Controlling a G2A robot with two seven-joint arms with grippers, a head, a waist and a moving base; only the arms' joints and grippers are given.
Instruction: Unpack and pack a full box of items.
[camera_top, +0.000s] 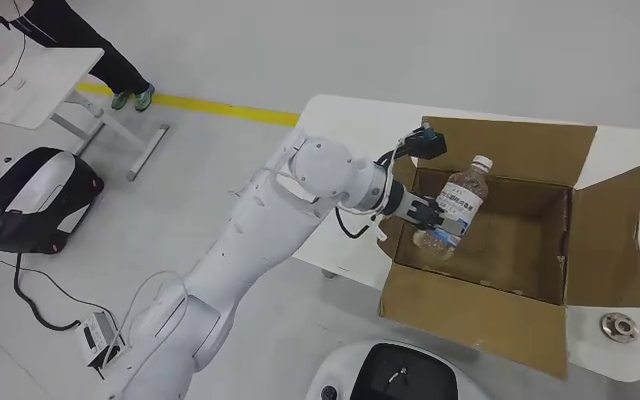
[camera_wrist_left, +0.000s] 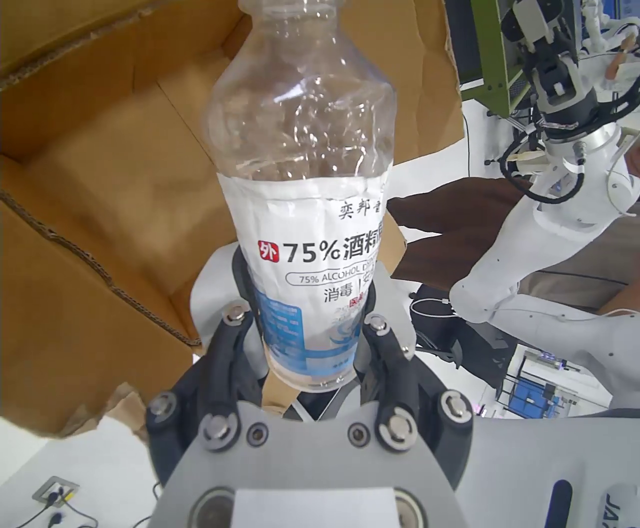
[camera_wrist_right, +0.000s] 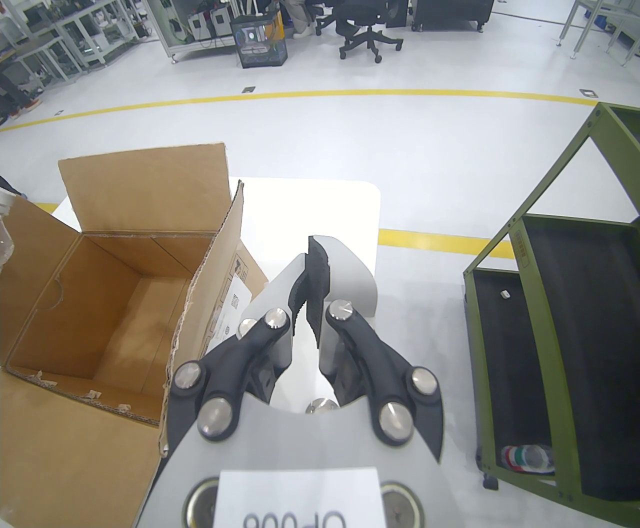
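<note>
The bottle sits between the fingers of the left gripper, which pinches it on the lower part of its label, just above the base. You will find it held over the open top of the box, near the wall on the arm's side and clear of the box floor. Its long axis runs away from the gripper, tilted, with the base at the fingers and the white cap pointing toward the far flap. The bottle is clear plastic, round, with a rounded shoulder and a white-and-blue paper label around its lower half. The box is brown corrugated cardboard with its flaps folded open outward and ragged, torn edges. The right gripper has its ridged black pads pressed together with nothing between them, above the white table just beside the box.
</note>
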